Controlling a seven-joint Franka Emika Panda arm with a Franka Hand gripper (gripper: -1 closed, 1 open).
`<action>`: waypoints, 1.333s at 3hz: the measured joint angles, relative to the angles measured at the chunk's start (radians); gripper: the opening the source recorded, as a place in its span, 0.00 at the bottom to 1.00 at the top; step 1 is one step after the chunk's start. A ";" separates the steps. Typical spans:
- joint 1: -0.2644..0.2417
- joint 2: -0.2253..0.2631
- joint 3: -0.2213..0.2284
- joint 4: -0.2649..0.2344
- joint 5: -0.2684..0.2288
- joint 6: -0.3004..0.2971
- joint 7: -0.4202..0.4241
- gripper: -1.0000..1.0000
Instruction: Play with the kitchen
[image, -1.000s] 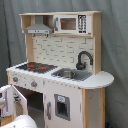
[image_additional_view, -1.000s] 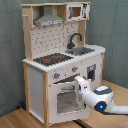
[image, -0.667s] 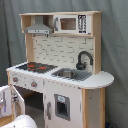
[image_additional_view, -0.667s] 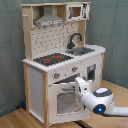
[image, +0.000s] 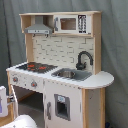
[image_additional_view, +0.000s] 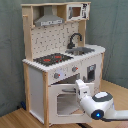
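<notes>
Pincer (image_additional_view: 80, 86) is reaching at the oven door (image_additional_view: 66, 100) of the kitchen (image_additional_view: 60, 55); whether its jaws are open or closed cannot be told. Approaching squarely, slowly seems advisable.

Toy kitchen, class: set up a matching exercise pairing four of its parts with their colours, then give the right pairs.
Parts:
1. faucet
2. hood
3. stovetop
4. oven door

Colours:
A. white
B. black with red rings
C. black
D. grey

Pairs: 1-C, 2-D, 3-B, 4-A.
</notes>
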 joint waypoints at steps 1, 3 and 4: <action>-0.010 0.000 0.008 0.056 -0.016 -0.088 0.017 0.00; -0.004 0.006 0.025 0.080 -0.019 -0.167 0.031 1.00; 0.000 0.008 0.032 0.083 -0.019 -0.182 0.037 1.00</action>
